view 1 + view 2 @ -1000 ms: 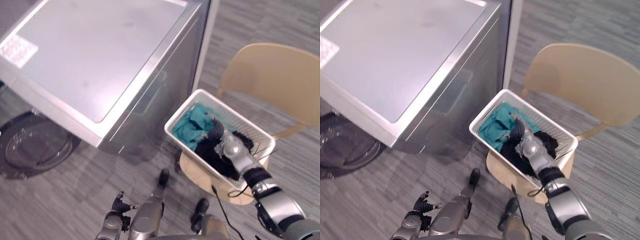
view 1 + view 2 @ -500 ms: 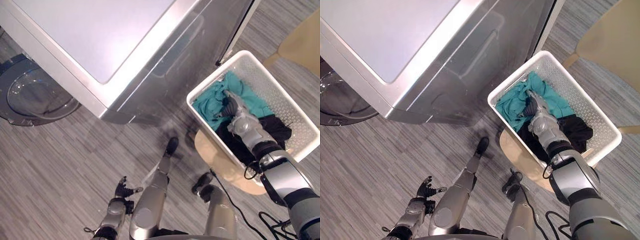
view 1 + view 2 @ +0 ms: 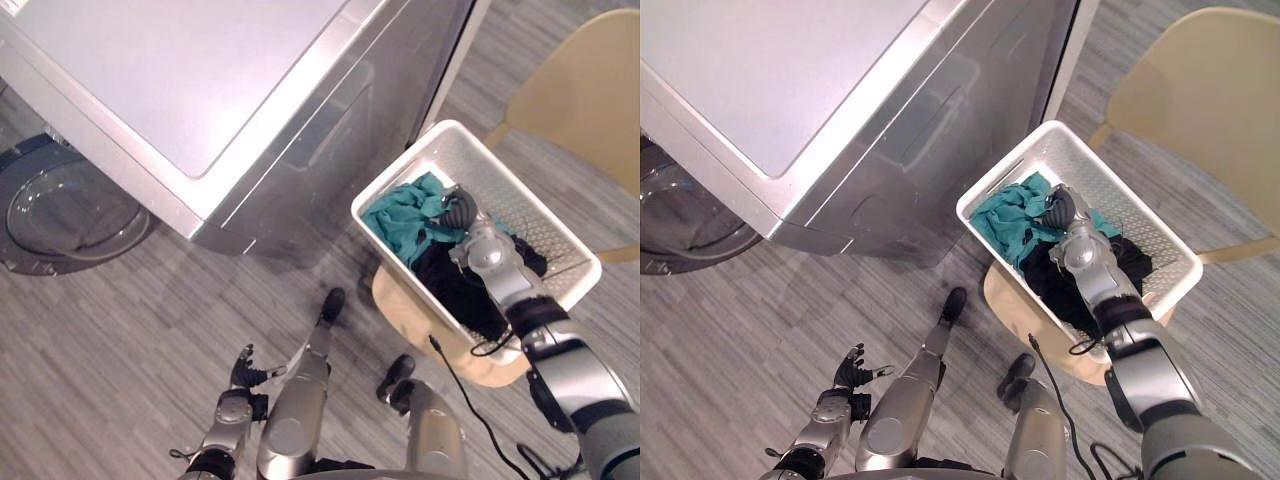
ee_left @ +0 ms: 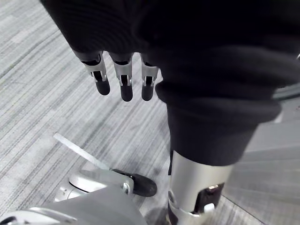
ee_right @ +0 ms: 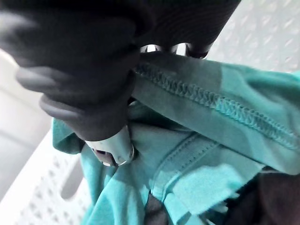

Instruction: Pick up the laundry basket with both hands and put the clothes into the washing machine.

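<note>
So, right hand (image 3: 458, 208) has the teal cloth (image 3: 400, 215) pinched in the basket (image 3: 490, 165)
Basket sits on the chair (image 3: 580, 90) just beside the washer (image 3: 200, 70), with the teal cloth and a black cloth (image 3: 455, 285) inside. Thumb and fingers are closed on a teal fold. Left hand (image 3: 243, 368) hangs low over the floor, fingers straight, holding nothing.

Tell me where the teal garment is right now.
In the left eye view, the teal cloth garment lies in the white perforated plastic basket right of centre, beside a black garment, gripped by the right hand.
</note>
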Controlling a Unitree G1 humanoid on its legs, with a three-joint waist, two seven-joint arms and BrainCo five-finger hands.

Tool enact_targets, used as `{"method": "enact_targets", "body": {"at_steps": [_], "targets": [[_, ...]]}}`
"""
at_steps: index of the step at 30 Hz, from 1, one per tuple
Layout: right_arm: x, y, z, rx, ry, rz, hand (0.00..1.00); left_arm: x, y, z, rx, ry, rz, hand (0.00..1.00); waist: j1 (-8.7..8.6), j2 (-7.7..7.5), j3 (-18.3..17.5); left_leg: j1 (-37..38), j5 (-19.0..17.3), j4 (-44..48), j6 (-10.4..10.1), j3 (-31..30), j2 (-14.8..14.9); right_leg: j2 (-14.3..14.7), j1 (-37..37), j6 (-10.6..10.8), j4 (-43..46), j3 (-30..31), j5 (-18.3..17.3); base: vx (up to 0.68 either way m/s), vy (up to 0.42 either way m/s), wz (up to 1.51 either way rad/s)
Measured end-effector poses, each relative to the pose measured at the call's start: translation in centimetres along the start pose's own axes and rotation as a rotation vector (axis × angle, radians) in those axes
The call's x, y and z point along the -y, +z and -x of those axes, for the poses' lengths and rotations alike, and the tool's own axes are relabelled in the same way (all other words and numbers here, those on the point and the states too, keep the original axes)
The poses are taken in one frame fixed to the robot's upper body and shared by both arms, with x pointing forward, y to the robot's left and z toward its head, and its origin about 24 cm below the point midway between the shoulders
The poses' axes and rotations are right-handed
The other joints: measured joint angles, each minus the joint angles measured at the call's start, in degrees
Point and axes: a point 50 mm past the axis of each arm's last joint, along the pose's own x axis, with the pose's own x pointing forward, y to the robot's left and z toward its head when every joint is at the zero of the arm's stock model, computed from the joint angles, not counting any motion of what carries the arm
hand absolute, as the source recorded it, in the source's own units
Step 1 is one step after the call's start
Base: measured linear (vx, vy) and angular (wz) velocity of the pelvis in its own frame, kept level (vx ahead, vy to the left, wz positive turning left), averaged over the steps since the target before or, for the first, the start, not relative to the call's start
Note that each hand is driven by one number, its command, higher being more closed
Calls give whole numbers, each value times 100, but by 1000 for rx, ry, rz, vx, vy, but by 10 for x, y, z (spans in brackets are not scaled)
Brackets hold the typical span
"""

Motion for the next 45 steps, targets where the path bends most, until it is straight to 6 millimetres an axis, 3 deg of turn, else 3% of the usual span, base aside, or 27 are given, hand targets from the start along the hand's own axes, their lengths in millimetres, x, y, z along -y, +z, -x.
{"method": "enact_targets", "body": {"at_steps": [5, 7, 10, 15, 19, 21, 23, 25, 26, 27, 29, 30, 31, 33, 34, 36, 37, 38, 39, 40, 42, 45], "targets": [[-12, -6, 43, 0, -80, -348, 100, -5, -26, 10, -86, 15, 0, 0, -198, -169, -630, 402, -103, -2, -85, 184, -1, 52, 470, 157, -459, 226, 185, -23, 2, -22], [-18, -3, 57, 10, -98, -459, 100, -9, -41, 16, -136, 29, 4, 0, -298, -173, -884, 565, -238, -4, 40, 280, 19, 107, 639, 218, -632, 324, 239, -27, 17, -30], [-27, 2, 78, 27, -112, -621, 100, -16, -58, 23, -201, 52, 0, 0, -307, -202, -1170, 819, -401, -12, 100, 514, 62, 178, 899, 222, -918, 552, 346, -29, 13, -35], [-38, 8, 92, 20, -115, -867, 100, -21, -72, 32, -247, 69, 3, 0, -398, -206, -1337, 1052, -473, -15, 169, 811, 105, 239, 1070, 227, -1146, 899, 505, -9, 9, -28], [-39, 19, 94, 67, -102, -1001, 100, -22, -76, 34, -258, 73, -1, 0, -403, -223, -1314, 1058, -474, -4, 181, 922, 43, 139, 729, 212, -480, 1153, 362, -3, -17, -16], [-29, 26, 100, 121, -133, -1055, 100, -20, -59, 26, -204, 68, 7, 0, -437, -214, -1289, 929, -418, 78, 224, 660, -52, 102, 506, 303, 215, 1667, 57, -21, -70, 78], [-27, 37, 101, 174, -140, -1086, 100, -17, -37, 18, -119, 67, 32, 0, -432, -334, -1225, 841, -312, 127, 218, 443, -153, 78, 369, 273, 1215, 2223, -395, -48, -142, 104], [-30, 50, 99, 218, -112, -1105, 100, -15, -20, 17, -42, 70, 79, 0, -367, -439, -1227, 582, -333, 418, 188, 346, -239, 122, 426, 318, 1133, 2426, -727, -117, -229, 60], [-31, 63, 96, 266, -79, -1111, 100, -4, -13, 20, -10, 58, 132, 0, -208, -269, -1158, 377, -329, 614, 189, 339, -113, 281, 514, 146, 833, 2258, -898, -202, -273, 30], [-28, 66, 97, 288, -71, -1103, 100, 8, -11, 24, 3, 30, 178, 0, -150, -79, -1108, 246, -328, 734, 192, 333, 33, 445, 500, 70, 817, 2088, -829, -265, -296, 33], [-27, 64, 98, 289, -61, -1081, 100, 23, -11, 37, 24, -13, 241, 0, -222, 148, -1142, 48, -415, 645, 183, 413, 233, 629, 385, -107, 938, 1682, -790, -283, -253, 88], [-24, 61, 97, 287, -60, -1057, 100, 27, -4, 40, 55, -32, 253, 0, -257, 180, -1125, 25, -906, 412, 490, 743, 378, 622, 437, -229, 696, 1389, -647, -214, -148, 115], [-23, 60, 96, 287, -63, -1050, 100, 27, 1, 40, 77, -39, 255, 0, -280, 118, -1088, -57, -1024, 450, 541, 1021, 398, 527, 448, -280, 527, 1265, -533, -152, -82, 94], [-21, 57, 92, 275, -53, -1021, 100, 25, 20, 44, 169, -66, 253, 0, -272, 7, -1020, -108, -974, 1387, 515, 1731, 367, 308, 485, -366, 214, 992, -260, -150, -124, 87], [-22, 58, 93, 285, -26, -1012, 100, 19, 36, 52, 266, -70, 262, 0, -322, 35, -1037, 136, -1319, 2264, 391, 1958, 399, 212, 485, -358, 170, 830, -202, -145, -111, 87], [-22, 57, 91, 294, -6, -997, 100, 15, 51, 55, 347, -71, 270, 0, -379, 132, -1084, 170, -1515, 2405, 396, 1936, 408, 186, 486, -361, 134, 661, -157, -126, 0, 61], [-24, 55, 86, 290, 30, -966, 100, 9, 71, 60, 452, -69, 273, 0, -374, 185, -1116, 384, -1127, 1725, -74, 1832, 373, 233, 551, -359, -89, 541, -33, -133, 23, 47], [-25, 54, 84, 287, 41, -958, 100, 8, 80, 61, 495, -76, 266, 0, -416, 170, -1132, 591, -805, 1199, -198, 1686, 297, 217, 640, -398, -308, 459, 35, -135, 31, 58], [-28, 51, 83, 281, 67, -942, 100, 9, 95, 61, 559, -97, 247, 0, -419, 162, -1180, 904, -713, 740, -216, 1609, 284, 190, 830, -365, -783, 295, 334, -47, 13, 53], [-29, 50, 81, 281, 88, -921, 100, 10, 105, 63, 604, -110, 242, 0, -428, 236, -1269, 1130, -800, 553, -80, 1596, 291, 246, 896, -271, -972, 213, 510, -22, 30, 51], [-27, 47, 79, 279, 98, -894, 100, 20, 130, 65, 700, -154, 224, 0, -448, 447, -1414, 1299, -779, 5, -43, 1433, 412, 348, 867, -175, -1047, 48, 617, -22, 67, 39], [-43, 43, 73, 224, 155, -895, 100, 29, 157, 67, 798, -221, 128, 0, -445, 289, -1459, 1311, -785, -2, -39, 1407, 340, 301, 923, -74, -1080, 44, 692, -68, 90, 13]]}}
